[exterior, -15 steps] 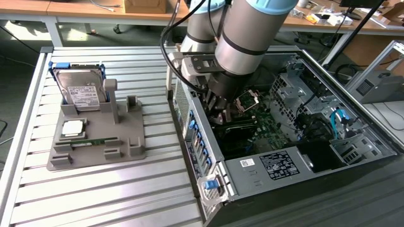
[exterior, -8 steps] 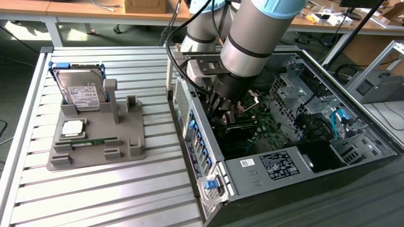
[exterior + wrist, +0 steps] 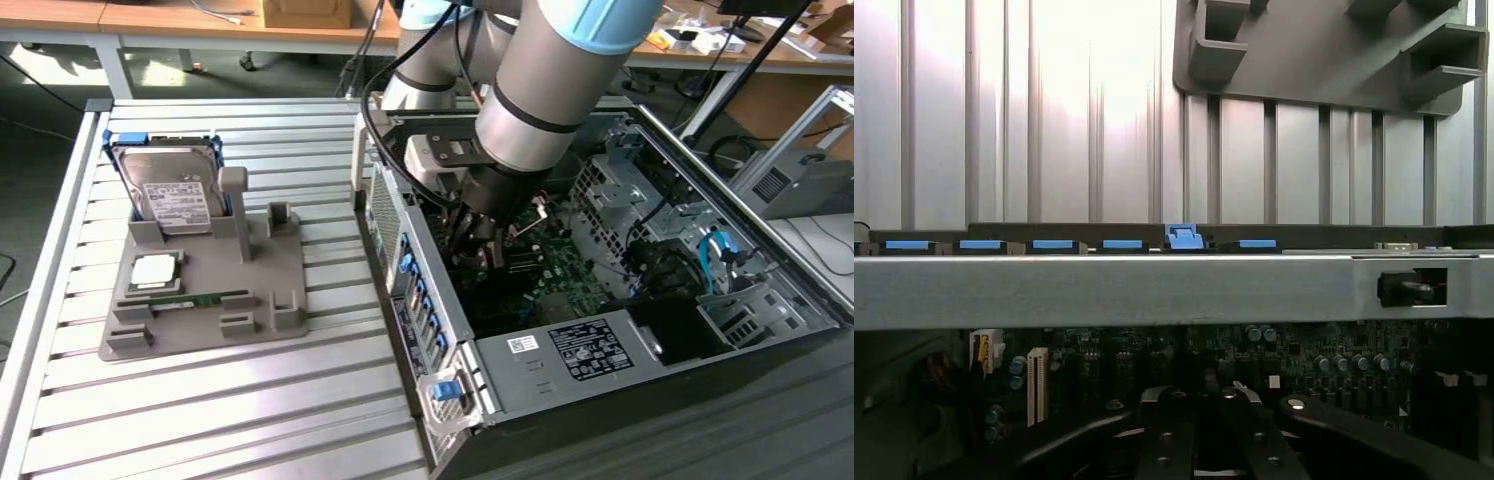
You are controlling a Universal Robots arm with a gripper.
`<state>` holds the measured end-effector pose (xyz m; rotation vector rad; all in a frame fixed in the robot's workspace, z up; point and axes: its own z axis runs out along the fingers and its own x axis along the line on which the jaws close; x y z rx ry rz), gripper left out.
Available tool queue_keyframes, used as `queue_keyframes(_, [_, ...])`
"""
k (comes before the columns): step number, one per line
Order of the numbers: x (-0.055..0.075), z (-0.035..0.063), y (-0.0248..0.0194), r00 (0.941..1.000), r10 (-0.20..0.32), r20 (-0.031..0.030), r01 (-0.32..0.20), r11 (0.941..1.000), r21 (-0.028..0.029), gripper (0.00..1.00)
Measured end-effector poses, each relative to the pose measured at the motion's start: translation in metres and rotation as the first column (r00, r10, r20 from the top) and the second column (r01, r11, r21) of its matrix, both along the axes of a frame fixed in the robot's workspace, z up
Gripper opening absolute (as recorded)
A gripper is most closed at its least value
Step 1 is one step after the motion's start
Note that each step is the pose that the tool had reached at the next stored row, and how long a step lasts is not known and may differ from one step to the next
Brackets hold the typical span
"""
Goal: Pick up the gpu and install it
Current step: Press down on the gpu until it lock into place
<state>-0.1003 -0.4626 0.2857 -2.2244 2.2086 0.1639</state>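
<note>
Deep inside the open computer case (image 3: 561, 350), over the motherboard (image 3: 561, 265), is where my claw (image 3: 483, 245) hangs, with the arm reaching down past the case's upper rim. My two fingers (image 3: 1164, 440) are drawn together, with only a thin dark seam between them. Just under the fingertips, against the board, is a flat dark shape that I take to be the gpu (image 3: 497, 268). I cannot tell whether it is pinched in that seam or merely sitting beneath it.

Outside the case, on the side with its blue slot latches (image 3: 1184, 238), the gray parts tray (image 3: 200, 320) carries the hard drive (image 3: 171, 195), a processor (image 3: 154, 268) and the green memory stick (image 3: 198, 298).

My judgement is that the pick-up is done and I am at the installing step, low at the expansion slot and near the end of the job. Seating a card there calls for its edge to be square to the slot, its bracket end toward the case's rear wall, and a straight push with no twist. If it is skewed, the connector could bind, or the board could flex under me.
</note>
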Motion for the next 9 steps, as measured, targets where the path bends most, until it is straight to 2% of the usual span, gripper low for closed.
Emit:
queue_keyframes(4, [0.002,-0.0030,-0.0023,1.0000,0.000,-0.0031,0.000,1.0000,0.0001,0.11])
queue_keyframes(9, [0.013,-0.0067,-0.0022,0.9999,0.000,-0.0105,0.000,1.0000,-0.0006,0.11])
